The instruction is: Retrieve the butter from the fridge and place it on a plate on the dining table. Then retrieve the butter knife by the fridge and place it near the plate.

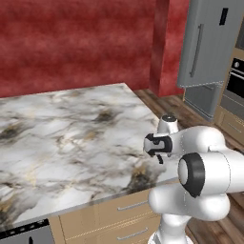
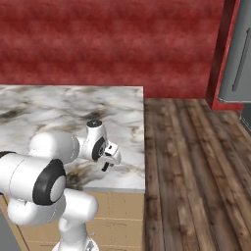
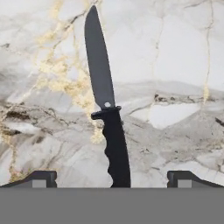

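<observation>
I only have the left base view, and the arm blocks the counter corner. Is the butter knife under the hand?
Observer: Yes. In the hand view the butter knife lies flat on the marble counter, directly below the gripper.
Operator: Jaws open or shut?
Observer: Open. The fingertips stand wide apart, one on each side of the black handle, touching nothing.
Operator: Which way does the blade run?
Observer: It points away from the fingertips, toward the top of the hand view.
</observation>
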### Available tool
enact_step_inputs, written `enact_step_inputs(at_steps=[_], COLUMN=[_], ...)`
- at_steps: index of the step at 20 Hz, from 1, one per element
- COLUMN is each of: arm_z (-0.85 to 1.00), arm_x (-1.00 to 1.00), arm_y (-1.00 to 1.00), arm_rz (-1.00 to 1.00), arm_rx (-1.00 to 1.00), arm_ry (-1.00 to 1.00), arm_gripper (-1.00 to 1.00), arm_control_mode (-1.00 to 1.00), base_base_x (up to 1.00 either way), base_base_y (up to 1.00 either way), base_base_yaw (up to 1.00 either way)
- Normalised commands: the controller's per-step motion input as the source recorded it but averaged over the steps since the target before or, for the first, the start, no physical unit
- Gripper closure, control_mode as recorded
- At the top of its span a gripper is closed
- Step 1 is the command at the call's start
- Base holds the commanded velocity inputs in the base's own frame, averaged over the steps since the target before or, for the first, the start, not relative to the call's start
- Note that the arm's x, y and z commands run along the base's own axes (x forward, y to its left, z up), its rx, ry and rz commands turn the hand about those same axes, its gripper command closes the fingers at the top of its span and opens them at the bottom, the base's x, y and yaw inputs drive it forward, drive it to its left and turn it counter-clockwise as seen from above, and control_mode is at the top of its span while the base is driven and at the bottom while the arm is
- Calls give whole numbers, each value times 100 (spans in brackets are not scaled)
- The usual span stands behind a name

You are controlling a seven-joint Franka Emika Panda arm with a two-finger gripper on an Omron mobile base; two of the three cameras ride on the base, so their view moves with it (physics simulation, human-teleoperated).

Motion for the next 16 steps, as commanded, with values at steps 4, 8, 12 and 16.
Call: enact_step_inputs(at_steps=[4, 8, 12, 16], arm_z=[-34, -30, -31, -24], arm_x=[0, 9, 18, 10], arm_y=[-3, -1, -6, -4], arm_rz=[0, 0, 0, 0], arm_rx=[0, 0, 0, 0], arm_ry=[2, 0, 2, 0], arm_gripper=[-100, -100, -100, -100], arm_control_mode=[-100, -100, -100, -100], base_base_x=[0, 0, 0, 0], base_base_y=[0, 0, 0, 0], base_base_yaw=[0, 0, 0, 0])
